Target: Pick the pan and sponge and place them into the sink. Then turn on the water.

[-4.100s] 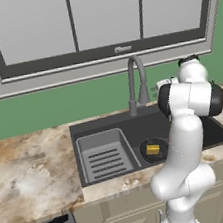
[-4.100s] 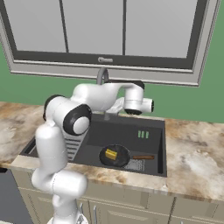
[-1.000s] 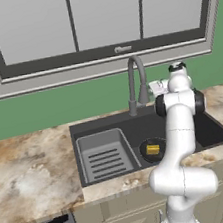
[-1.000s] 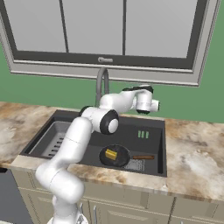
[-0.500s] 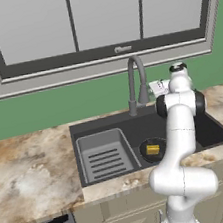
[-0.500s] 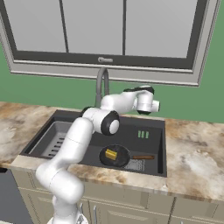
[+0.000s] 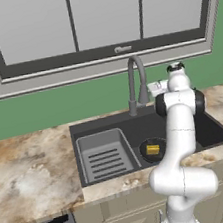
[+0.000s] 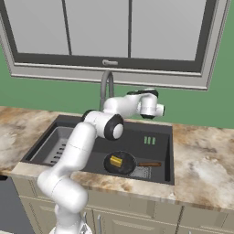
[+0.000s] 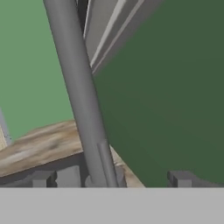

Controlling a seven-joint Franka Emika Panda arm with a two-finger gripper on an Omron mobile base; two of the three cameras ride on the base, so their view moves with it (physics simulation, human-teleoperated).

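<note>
Altogether one pan (image 8: 119, 162), one sponge (image 8: 116, 161), one sink (image 8: 160, 171), one faucet (image 7: 133, 83) and one claw (image 9: 111, 178) are on show. Set into the marbled table (image 8: 208, 169), the dark sink holds a grey ribbed rack insert (image 7: 105, 155) in its left part and the black pan on its floor to the right of that. Inside the pan lies the yellow sponge, and the pan's brownish handle (image 8: 149, 164) points to the right in the right base view, beside the square drain grate (image 8: 142, 171). Three short green marks (image 8: 149, 140) show on the sink floor behind the pan.

Up at the back of the sink, the claw sits close to the grey gooseneck faucet. Its two dark fingertips (image 9: 180, 178) stand wide apart in the hand view, with the faucet's stem rising between them; they have hold of nothing. No stream shows at the spout.
</note>
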